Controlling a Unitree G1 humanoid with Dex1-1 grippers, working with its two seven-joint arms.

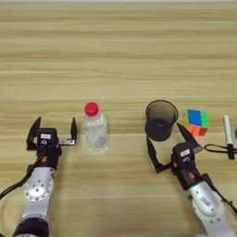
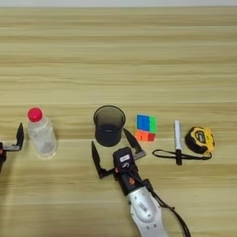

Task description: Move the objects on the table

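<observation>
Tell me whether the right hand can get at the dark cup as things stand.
Probably yes. The right hand sits open just in front of the cup, with nothing between them; the puzzle cube stands apart to the cup's right.

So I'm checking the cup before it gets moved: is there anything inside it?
Nothing shows inside the dark cup: through its open top only the dark inner wall and floor appear. Its tinted wall hides the lowest near part, so something small there cannot be excluded.

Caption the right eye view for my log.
Open right pincer just below dark translucent round cup, beside a multicoloured puzzle cube.
</observation>
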